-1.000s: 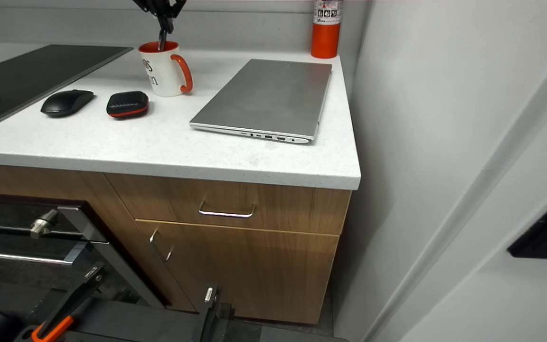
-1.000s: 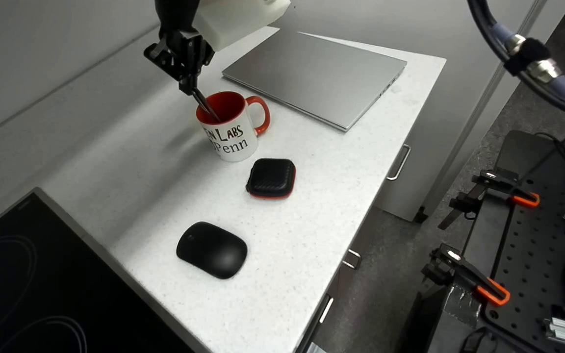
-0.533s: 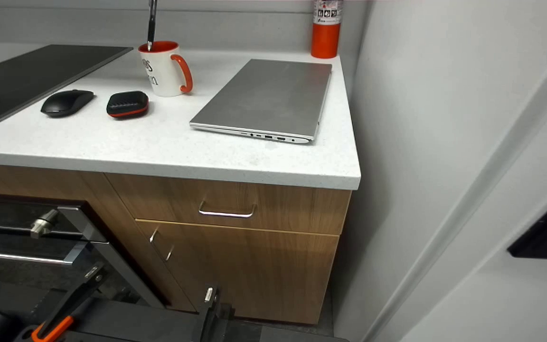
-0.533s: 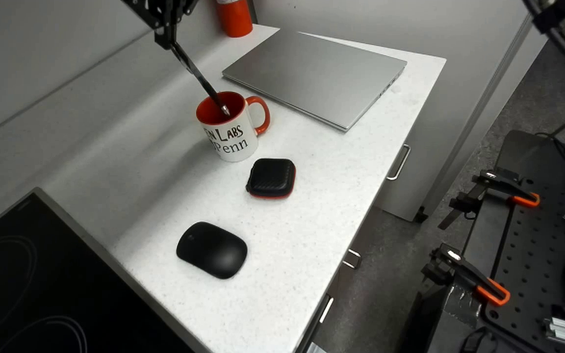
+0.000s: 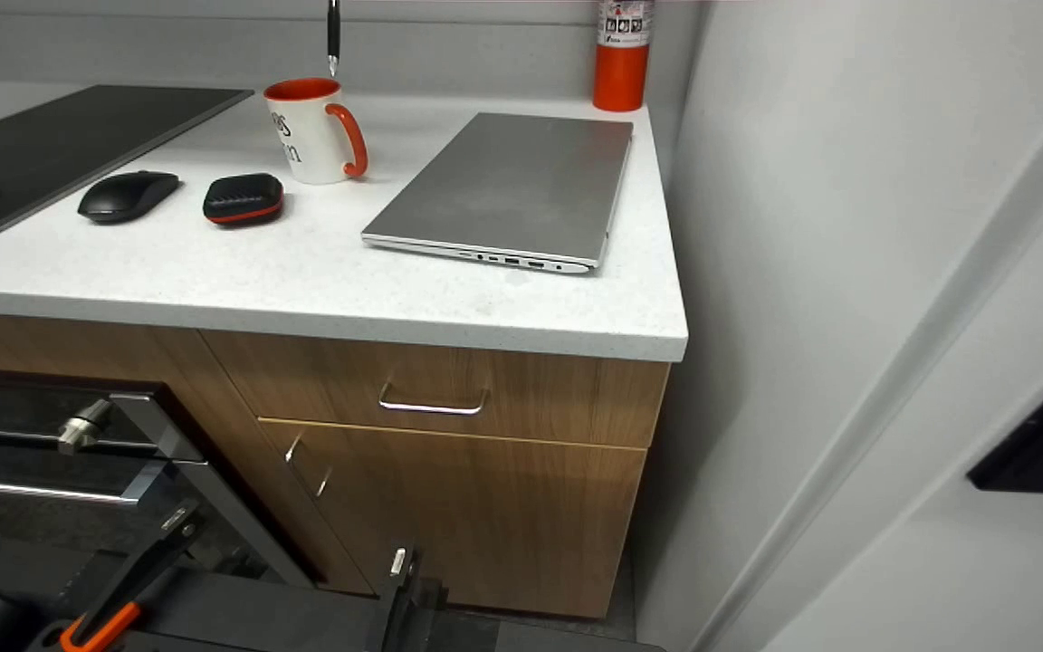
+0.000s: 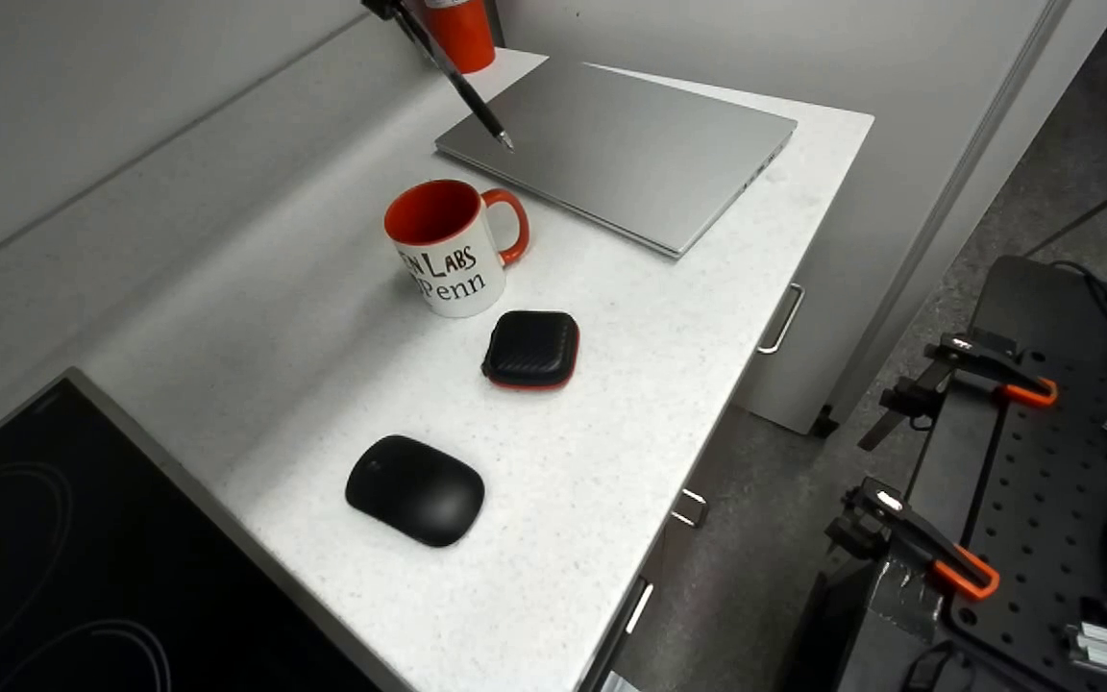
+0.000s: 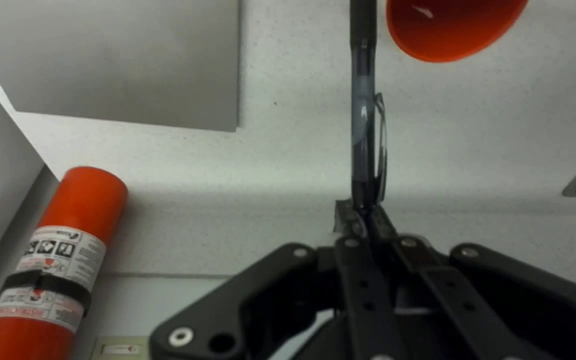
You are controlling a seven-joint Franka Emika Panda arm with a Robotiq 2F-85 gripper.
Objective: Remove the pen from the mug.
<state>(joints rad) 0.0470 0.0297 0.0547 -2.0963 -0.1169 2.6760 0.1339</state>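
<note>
The white mug with red handle and rim stands upright on the white counter in both exterior views (image 5: pixel 315 140) (image 6: pixel 457 274). Its red inside shows at the top of the wrist view (image 7: pixel 453 27). The thin dark pen (image 6: pixel 457 82) hangs tilted in the air, tip down, above and behind the mug, apart from it; it also shows in an exterior view (image 5: pixel 333 34) and the wrist view (image 7: pixel 363 110). My gripper (image 7: pixel 363 215) is shut on the pen's clip end. Only its fingertips show at the top edge of an exterior view (image 6: pixel 382 8).
A closed grey laptop (image 5: pixel 512 186) lies beside the mug. A red canister with a white label (image 5: pixel 621 77) stands at the back by the wall. A black case (image 6: pixel 532 348), a black mouse (image 6: pixel 416 490) and a black cooktop (image 6: pixel 54 538) are on the mug's other side.
My gripper has risen and moved toward the laptop side. The pen, whose tip was inside the mug, has come up out of it. The mug has not moved.
</note>
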